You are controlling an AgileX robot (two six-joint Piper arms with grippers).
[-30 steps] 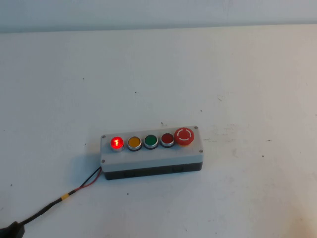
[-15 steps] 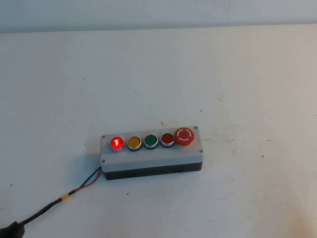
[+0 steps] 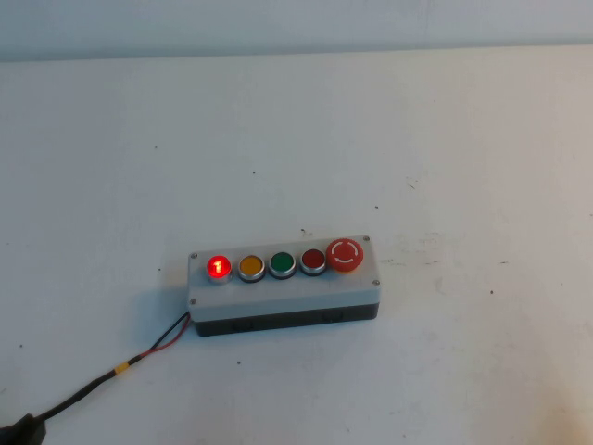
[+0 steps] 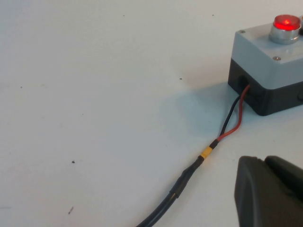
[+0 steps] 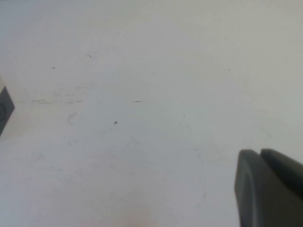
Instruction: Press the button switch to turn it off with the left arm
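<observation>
The button switch point(image 3: 219, 267) is glowing red at the cable end of the grey box point(image 3: 283, 295) on the worktop point(image 3: 417, 139). The left tool point(image 4: 270, 191) is hovering near the cable point(image 4: 191, 168), the right tool point(image 5: 269, 187) over bare worktop; both are clenched, holding nothing.

Left tool point(image 4: 272, 191) and right tool point(image 5: 270, 187) hover above table

I see a matt white counter point(image 3: 445, 139), faintly scuffed and specked. The control box point(image 3: 278, 287) looks like smooth grey plastic over a black plastic base. The button switch point(image 3: 219, 267) is glossy translucent red in a shiny metal ring. The cable point(image 4: 177, 191) wears dull black sleeving. The left claw point(image 4: 272, 191) and right claw point(image 5: 270, 187), low over the counter, look matt dark plastic.
</observation>
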